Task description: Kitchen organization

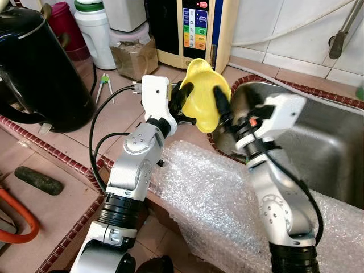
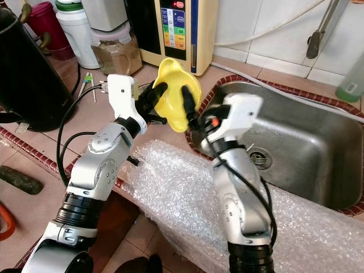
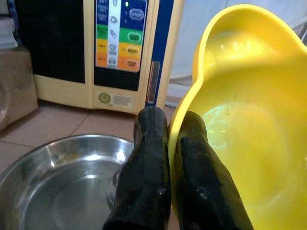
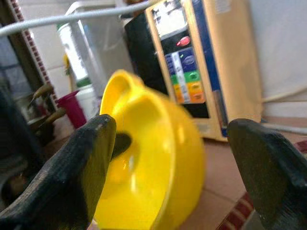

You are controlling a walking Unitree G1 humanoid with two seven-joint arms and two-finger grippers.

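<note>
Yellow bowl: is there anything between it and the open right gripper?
No. In the right wrist view the yellow bowl sits between the right gripper fingers with only bare gaps.

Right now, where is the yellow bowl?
The yellow bowl is held up in the middle, over the counter beside the sink. The left gripper pinches its rim, the open right gripper sits at it, and the water machine stands behind.

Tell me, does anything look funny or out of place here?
Yes. A sheet of bubble wrap is draped over the counter edge beside the sink, odd for a kitchen. The yellow bowl is tipped on its side in mid-air, pinched at its rim by the left gripper.
</note>
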